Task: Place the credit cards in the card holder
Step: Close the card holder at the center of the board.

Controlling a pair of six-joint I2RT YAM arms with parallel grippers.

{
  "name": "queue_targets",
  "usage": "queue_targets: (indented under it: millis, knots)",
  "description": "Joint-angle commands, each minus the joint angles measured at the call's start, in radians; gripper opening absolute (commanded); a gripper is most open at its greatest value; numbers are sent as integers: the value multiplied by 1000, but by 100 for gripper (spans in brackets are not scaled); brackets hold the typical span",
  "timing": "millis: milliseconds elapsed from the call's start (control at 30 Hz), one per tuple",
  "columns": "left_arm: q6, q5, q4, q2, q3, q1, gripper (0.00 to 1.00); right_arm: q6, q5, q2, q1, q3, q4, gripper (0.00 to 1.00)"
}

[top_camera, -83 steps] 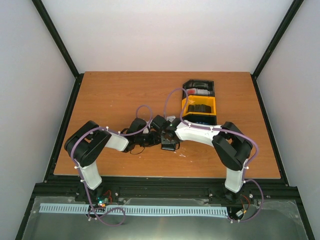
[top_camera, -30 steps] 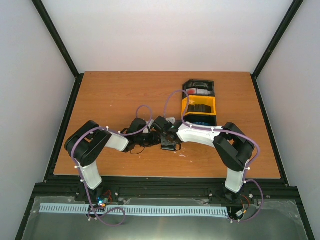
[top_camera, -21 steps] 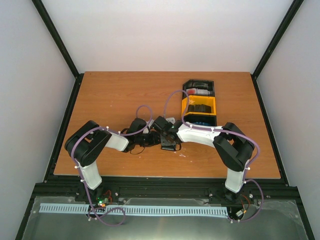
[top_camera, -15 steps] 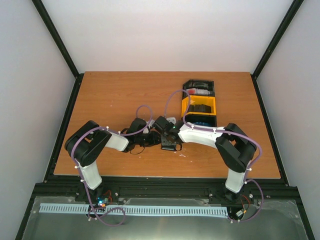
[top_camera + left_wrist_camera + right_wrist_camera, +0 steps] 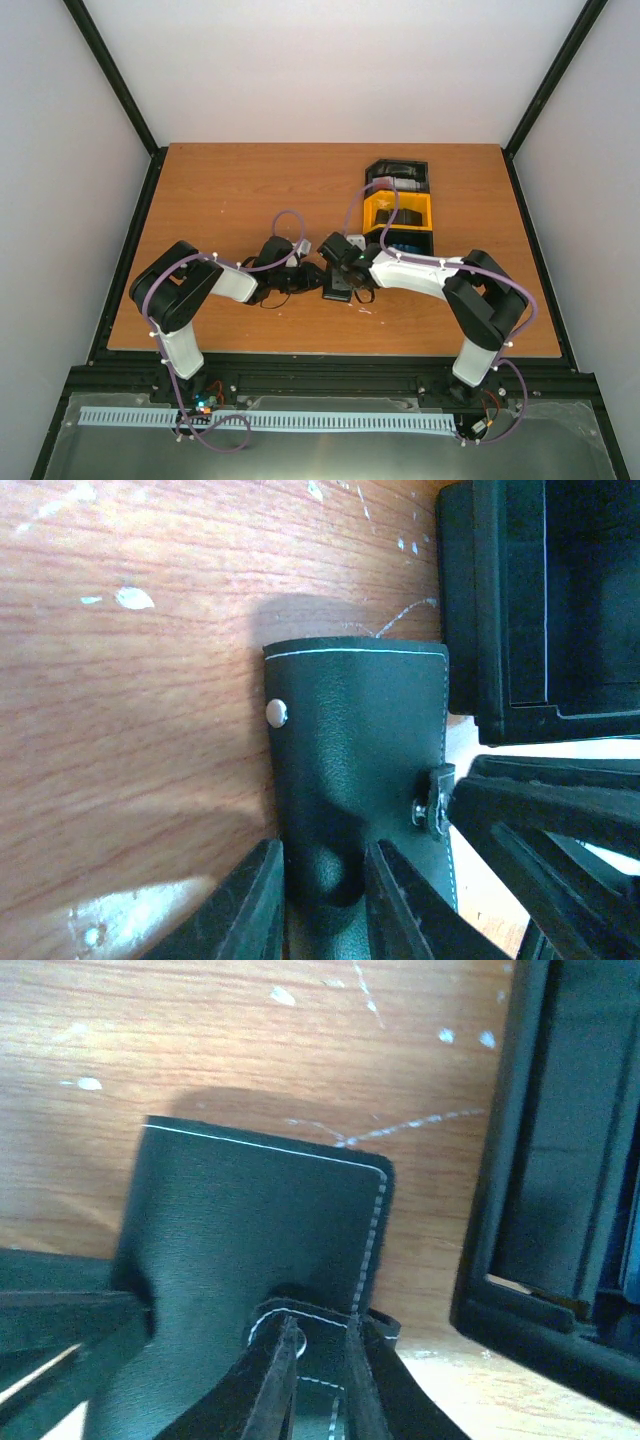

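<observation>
Card holder (image 5: pixel 350 740) lies flat on wooden table (image 5: pixel 220 200), just beside the near end of the black-and-yellow trays (image 5: pixel 398 205). Left gripper (image 5: pixel 325 852) is narrowed, pinching the holder's end. Right gripper (image 5: pixel 318 1325) is nearly closed, clamping the stitched closing tab (image 5: pixel 316 1375).

a robot lab test cell: two arms (image 5: pixel 185 290) trailing purple cables (image 5: pixel 287 215) are bolted to a black metal frame (image 5: pixel 330 375) at a bare wooden table (image 5: pixel 230 190), with white panels (image 5: pixel 330 70) beyond and beside them and a slotted cable duct (image 5: pixel 300 420) behind their bases.
</observation>
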Motion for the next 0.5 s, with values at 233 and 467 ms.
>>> queue_targets:
  millis: [233, 467]
  knots:
    - [21, -88, -344, 110, -80, -9, 25, 74, -157, -108, -82, -155, 233, 16]
    - [22, -86, -343, 112, -80, -9, 25, 86, -200, -159, -103, -206, 300, 16]
